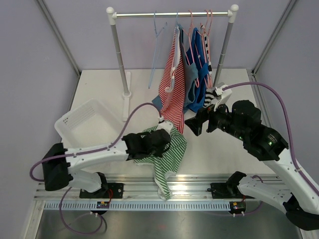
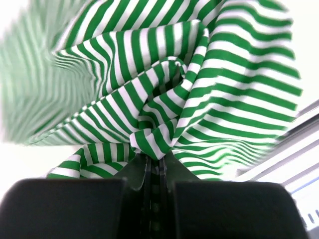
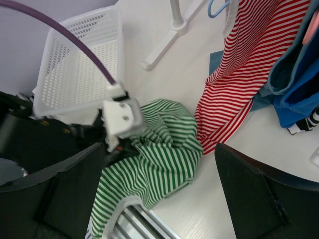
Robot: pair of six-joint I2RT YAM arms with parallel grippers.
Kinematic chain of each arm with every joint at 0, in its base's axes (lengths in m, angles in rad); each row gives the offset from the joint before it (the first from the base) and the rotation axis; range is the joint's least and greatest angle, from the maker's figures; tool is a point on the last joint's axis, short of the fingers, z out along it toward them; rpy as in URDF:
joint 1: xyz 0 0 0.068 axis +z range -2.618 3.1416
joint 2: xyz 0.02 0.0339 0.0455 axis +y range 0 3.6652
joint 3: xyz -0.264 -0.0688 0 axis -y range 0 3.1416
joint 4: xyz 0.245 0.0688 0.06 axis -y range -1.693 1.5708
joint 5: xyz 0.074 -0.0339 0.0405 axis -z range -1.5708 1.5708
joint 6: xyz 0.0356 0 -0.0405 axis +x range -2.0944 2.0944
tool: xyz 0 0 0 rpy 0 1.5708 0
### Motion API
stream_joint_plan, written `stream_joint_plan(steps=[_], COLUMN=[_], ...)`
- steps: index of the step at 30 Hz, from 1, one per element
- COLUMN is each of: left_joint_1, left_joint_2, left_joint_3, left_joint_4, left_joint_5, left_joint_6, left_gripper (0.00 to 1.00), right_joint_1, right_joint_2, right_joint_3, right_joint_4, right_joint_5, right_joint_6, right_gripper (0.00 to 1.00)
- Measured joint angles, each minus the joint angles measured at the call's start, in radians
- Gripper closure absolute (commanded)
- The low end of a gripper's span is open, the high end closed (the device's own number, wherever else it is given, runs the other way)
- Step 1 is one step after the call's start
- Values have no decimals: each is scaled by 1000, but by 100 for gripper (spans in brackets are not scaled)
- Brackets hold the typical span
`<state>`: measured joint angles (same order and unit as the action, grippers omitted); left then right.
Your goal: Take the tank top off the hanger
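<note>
The green striped tank top (image 1: 168, 153) was found already off the rail (image 1: 169, 14), bunched low at the near edge of the table (image 1: 224, 154), well apart from the bare blue hanger (image 1: 157, 50) among the hung clothes. It was held by the left gripper (image 2: 154, 167), whose fingers were pressed together on a fold of the cloth, as the left wrist view showed. From that grip the cloth trailed down and toward the arm bases, its long axis running roughly front to back, with the loose end draped over the table's front edge.

The right gripper (image 1: 195, 124) was seen just to the right of the top, not touching it, its fingers spread wide and nothing between them. The left arm was therefore judged the one in charge of the garment. The white basket (image 1: 82, 122) lay to its left, near the left arm.
</note>
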<state>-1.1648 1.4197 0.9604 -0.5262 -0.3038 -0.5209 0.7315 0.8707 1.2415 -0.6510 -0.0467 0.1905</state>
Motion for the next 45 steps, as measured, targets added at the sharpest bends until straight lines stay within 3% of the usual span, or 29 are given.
stream_joint_plan(steps=[6, 16, 18, 24, 27, 38, 44, 45], left_joint_1=[1, 79, 161, 637, 815, 1143, 1257, 1278], left_joint_2=[-254, -381, -407, -423, -368, -66, 39, 51], left_joint_3=[88, 319, 344, 393, 414, 334, 278, 278], left_joint_4=[-186, -523, -525, -487, -468, -402, -413, -410], left_joint_5=[-201, -511, -521, -422, -338, -128, -169, -160], left_joint_6=[-11, -29, 1, 116, 153, 156, 121, 118], left_gripper=[100, 100, 100, 100, 100, 100, 100, 95], right_joint_1=[0, 0, 0, 0, 0, 0, 1, 1], right_joint_2=[-2, -61, -75, -85, -85, -100, -23, -6], right_joint_3=[5, 61, 64, 68, 71, 71, 71, 71], right_joint_4=[-1, -4, -4, -3, -1, 88, 124, 132], right_joint_5=[5, 19, 26, 27, 24, -24, 50, 74], right_joint_6=[0, -1, -1, 0, 0, 4, 9, 13], right_gripper=[1, 1, 0, 1, 1, 1, 0, 0])
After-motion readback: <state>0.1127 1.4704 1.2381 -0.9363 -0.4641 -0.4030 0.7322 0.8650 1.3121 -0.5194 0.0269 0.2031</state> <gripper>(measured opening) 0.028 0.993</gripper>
